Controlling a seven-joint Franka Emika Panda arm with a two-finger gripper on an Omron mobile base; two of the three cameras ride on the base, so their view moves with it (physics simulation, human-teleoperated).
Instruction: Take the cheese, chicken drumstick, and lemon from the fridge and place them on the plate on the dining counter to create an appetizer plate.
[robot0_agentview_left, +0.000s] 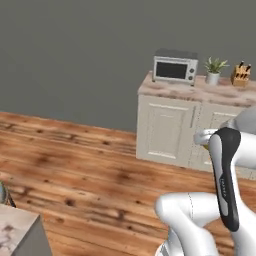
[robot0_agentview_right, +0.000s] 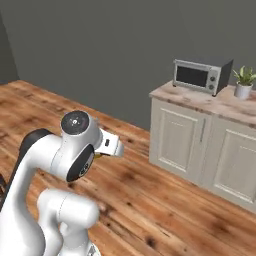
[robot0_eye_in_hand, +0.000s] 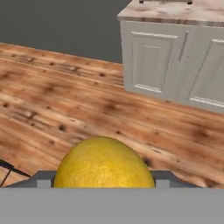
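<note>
Wood floor (robot0_agentview_left: 75, 170) runs to white cabinets (robot0_agentview_left: 170, 127) below grey wall (robot0_agentview_left: 75, 50).

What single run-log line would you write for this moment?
stage: carrying | hand: closed on lemon | under hand: wooden floor | ahead: white cabinets | plate: not reached

arm (robot0_agentview_right: 55, 150): glossy white, rounded | joints: dark grey caps
</note>
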